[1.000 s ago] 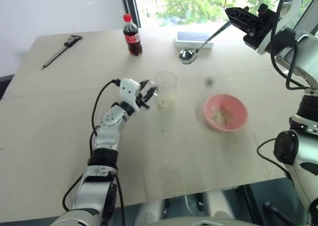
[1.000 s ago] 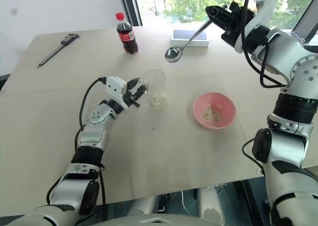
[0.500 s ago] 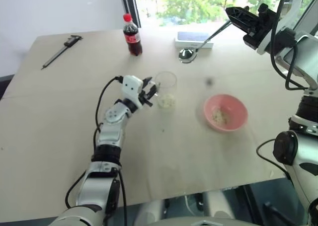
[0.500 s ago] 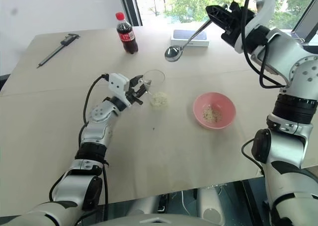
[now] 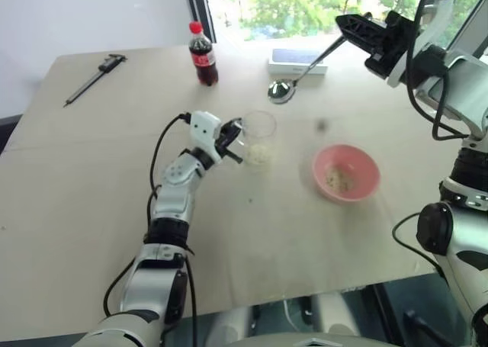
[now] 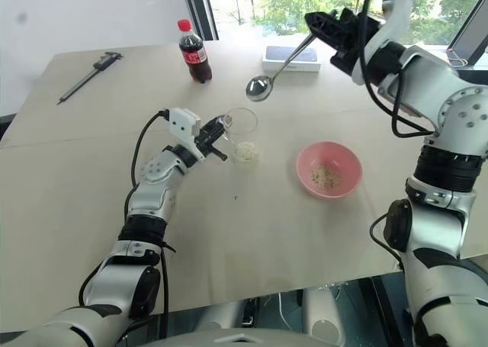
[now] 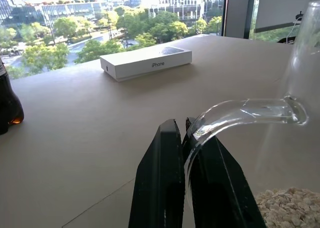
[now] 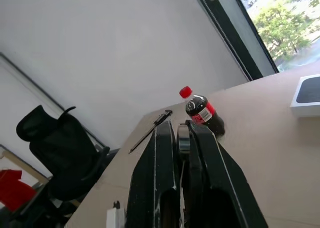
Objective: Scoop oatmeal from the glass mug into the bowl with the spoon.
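Sunlit windows back my pale bench (image 5: 91,210). My left fingers (image 7: 172,153) pinch the slick, fragile glass mug (image 5: 257,137) by its handle, oatmeal (image 5: 258,155) inside. My right fingers (image 8: 165,153) clamp the stiff spoon (image 5: 282,90) by its handle high above the table; the bowl (image 5: 346,172) sits near.

Looks like an office or test room up in a tall building: plain wooden table (image 5: 91,210) pushed against big windows (image 7: 110,7) with trees and city towers outside, bare white walls, a black swivel chair (image 8: 55,158) in the corner, plus a boxed phone (image 7: 146,62) and a caliper (image 5: 95,77) lying around
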You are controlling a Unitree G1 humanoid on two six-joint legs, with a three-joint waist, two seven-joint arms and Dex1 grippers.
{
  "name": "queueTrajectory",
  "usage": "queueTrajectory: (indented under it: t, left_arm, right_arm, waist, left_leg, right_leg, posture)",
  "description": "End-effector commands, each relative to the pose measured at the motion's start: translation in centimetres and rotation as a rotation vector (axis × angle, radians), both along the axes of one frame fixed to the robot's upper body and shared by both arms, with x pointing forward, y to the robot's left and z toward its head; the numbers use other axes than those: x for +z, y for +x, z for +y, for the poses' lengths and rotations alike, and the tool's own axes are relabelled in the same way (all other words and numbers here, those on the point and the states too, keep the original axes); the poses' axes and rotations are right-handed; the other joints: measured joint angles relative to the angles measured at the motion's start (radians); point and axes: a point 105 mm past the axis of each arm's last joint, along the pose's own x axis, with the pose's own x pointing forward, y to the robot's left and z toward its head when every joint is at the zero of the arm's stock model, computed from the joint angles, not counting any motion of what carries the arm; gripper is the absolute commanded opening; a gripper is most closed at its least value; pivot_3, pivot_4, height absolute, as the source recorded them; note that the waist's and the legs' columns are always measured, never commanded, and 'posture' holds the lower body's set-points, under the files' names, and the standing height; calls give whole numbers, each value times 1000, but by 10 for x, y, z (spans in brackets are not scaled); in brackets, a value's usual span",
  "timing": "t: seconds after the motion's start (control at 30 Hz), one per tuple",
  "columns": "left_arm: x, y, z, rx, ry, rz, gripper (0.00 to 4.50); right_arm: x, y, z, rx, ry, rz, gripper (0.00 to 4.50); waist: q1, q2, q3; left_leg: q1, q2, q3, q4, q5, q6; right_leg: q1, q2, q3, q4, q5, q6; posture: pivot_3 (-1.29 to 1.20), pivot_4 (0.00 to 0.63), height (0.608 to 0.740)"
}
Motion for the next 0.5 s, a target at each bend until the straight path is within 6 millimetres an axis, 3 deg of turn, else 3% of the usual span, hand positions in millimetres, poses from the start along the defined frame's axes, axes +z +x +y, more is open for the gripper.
queueTrajectory:
  t: [0.03,0.13,0.5]
  left_arm:
    - [17,-4,-15,-53,20,-55,39]
    - [24,-3,-19,-63,44,-72,39]
    - [40,-8,-39,-110,144,-136,39]
  right_arm:
    - [2,-17,17,83,-71,-77,0]
    - [-5,-21,25,119,-131,-98,0]
    - [-61,-16,56,109,-512,-298,0]
  waist:
    - [0,0,0]
    - [1,0,0]
    - [-1,-1,0]
  left_leg:
    - [0,0,0,0,0,0]
    - [0,0,0,0,0,0]
    - [0,-1,-1,1,0,0]
  right_leg:
    - [0,0,0,0,0,0]
    - [0,0,0,0,0,0]
    - [-1,1,-1,0,0,0]
  posture:
    - [0,150,740]
    - [0,150,740]
    - [0,150,740]
